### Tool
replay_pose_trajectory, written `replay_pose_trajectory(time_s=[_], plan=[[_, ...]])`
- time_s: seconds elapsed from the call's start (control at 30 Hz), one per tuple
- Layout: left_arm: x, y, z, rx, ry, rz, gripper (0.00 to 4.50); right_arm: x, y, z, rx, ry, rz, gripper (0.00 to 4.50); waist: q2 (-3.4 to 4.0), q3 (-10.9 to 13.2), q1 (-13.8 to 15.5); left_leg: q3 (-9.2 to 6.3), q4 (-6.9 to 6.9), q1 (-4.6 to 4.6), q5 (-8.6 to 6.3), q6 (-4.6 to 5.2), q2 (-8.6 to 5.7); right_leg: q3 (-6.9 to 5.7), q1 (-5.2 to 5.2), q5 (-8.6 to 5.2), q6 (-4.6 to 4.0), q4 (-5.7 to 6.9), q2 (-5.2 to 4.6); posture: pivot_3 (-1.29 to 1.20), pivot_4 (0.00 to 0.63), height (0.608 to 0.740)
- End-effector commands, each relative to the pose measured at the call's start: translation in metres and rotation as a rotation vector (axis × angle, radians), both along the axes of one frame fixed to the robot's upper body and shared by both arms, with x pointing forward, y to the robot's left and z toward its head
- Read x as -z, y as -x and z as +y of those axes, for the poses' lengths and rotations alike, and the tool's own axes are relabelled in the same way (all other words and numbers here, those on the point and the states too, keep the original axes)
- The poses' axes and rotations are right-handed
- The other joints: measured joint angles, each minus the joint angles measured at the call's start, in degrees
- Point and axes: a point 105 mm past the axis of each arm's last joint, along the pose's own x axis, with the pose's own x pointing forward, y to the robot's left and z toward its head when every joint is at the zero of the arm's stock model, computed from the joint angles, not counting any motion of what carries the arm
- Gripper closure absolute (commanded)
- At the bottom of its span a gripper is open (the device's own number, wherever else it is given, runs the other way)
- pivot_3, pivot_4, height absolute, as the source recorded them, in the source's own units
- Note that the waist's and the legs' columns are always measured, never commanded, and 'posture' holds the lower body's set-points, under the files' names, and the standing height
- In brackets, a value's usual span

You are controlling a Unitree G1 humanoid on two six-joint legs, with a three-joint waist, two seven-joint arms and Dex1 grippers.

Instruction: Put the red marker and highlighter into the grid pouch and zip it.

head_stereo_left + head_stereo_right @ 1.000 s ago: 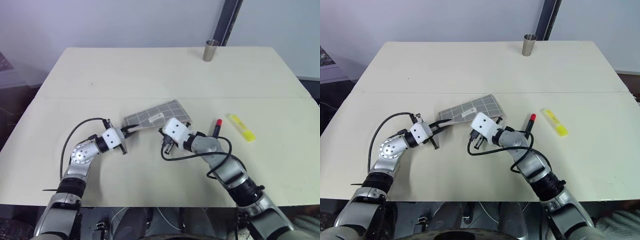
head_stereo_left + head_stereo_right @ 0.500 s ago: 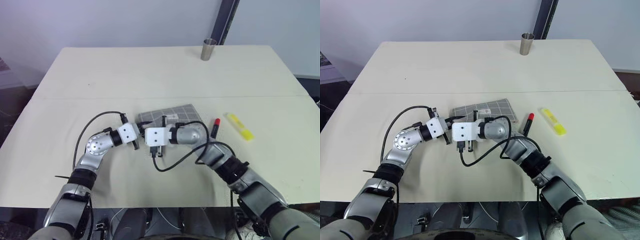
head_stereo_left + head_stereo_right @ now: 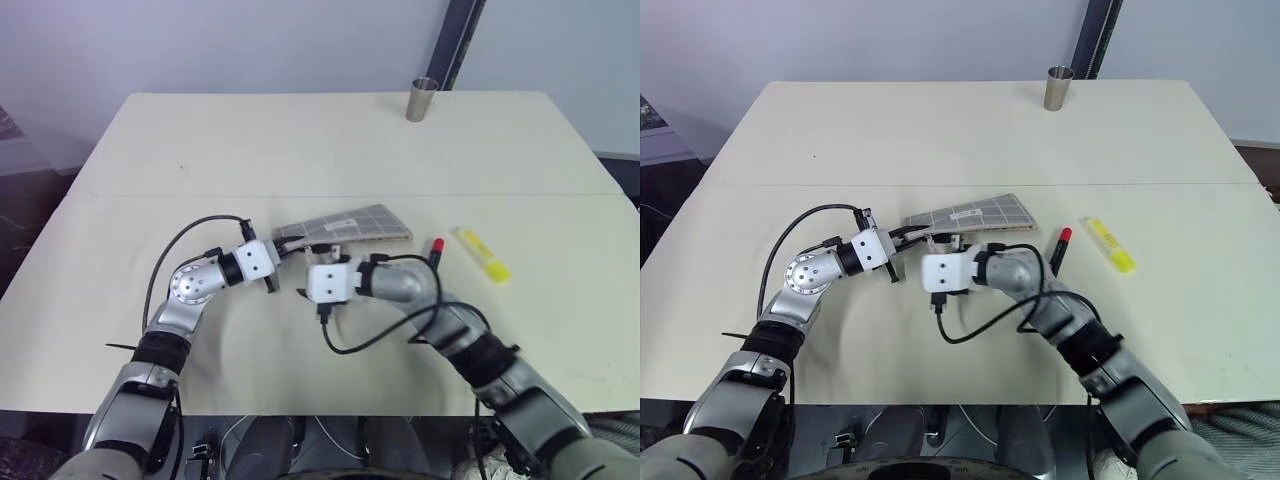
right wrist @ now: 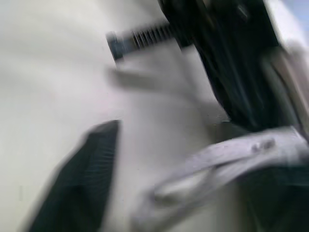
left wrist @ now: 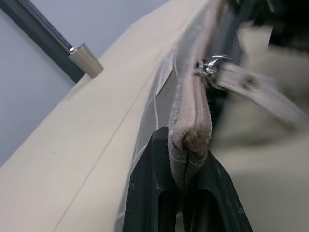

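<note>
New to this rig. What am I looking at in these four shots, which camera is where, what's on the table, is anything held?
It is a humanoid robot with two arms, each ending in a two-fingered black gripper. Two shots come from its head camera, looking down over a cream table. The other two come from cameras on the wrists. The left gripper is shut on one end of the grid pouch, holding it on edge off the table. The right gripper is just beside the pouch, near the zipper's pale pull cord. The red marker and the yellow highlighter lie on the table to the right. A metal cup stands at the far edge.
</note>
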Motion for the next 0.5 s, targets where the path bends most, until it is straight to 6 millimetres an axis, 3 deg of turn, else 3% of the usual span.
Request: replay_pose_trajectory(time_s=[0.03,0.2,0.33,0.5], plan=[[-0.009,0.001,0.003,-0.007,0.009,-0.05,4.5,-0.027,0.005,-0.015,0.069,-0.092,-0.08,0.23,0.0,0.0,0.0,0.0,0.0,0.0,0.0,0.0,0.0,0.0,0.0,0.0,0.0,0.0,0.0,0.0,0.15,0.74],[-0.007,0.0,0.009,-0.031,0.002,-0.054,4.5,-0.032,0.028,-0.047,0.168,-0.185,-0.032,0.23,-0.04,0.0,0.0,0.0,-0.01,-0.03,0.0,0.0,0.01,0.0,0.0,-0.01,0.01,-0.03,-0.02,0.0,0.15,0.74],[-0.006,-0.003,0.014,-0.05,-0.006,-0.057,4.5,-0.052,0.047,-0.082,0.384,-0.524,0.048,0.23,-0.05,0.0,0.5,-0.06,-0.03,-0.06,-0.01,0.0,0.02,-0.01,-0.01,-0.05,0.06,-0.02,-0.04,0.0,0.15,0.74],[-0.003,-0.004,0.021,-0.033,-0.017,-0.039,4.5,-0.066,0.043,-0.122,0.727,-0.819,0.012,0.23,-0.04,0.0,0.7,-0.02,0.03,-0.04,-0.01,-0.01,0.04,0.08,-0.01,-0.08,0.0,-0.02,0.01,0.0,0.15,0.74]])
